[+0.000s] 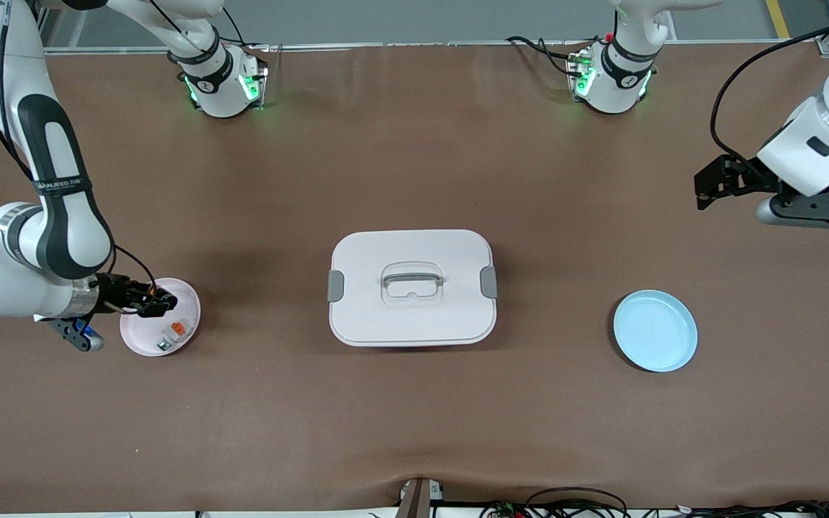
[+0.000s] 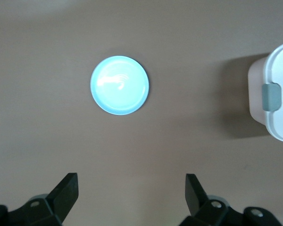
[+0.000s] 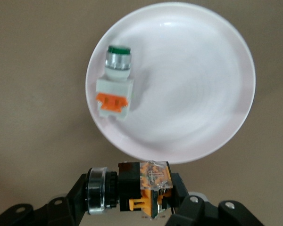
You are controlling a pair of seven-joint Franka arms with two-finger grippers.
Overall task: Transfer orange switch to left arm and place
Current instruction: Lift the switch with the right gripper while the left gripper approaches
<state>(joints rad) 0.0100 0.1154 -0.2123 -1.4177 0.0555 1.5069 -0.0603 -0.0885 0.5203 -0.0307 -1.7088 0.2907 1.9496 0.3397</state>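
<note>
If the right gripper (image 3: pixel 132 207), clamped on the orange switch (image 3: pixel 132 190) over the pink plate (image 1: pixel 188 327), swings low, the switch could clip the box (image 1: pixel 412 288) mid-table. A white-and-grey part (image 3: pixel 114 84) lies in that plate; the blue plate (image 1: pixel 655 330) holds nothing. The left gripper (image 2: pixel 132 193) waits spread wide.

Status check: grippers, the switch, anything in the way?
Right gripper shut on the orange switch, over the pink plate. Left gripper open, waiting above bare table near the blue plate. The box sits between the plates.
</note>
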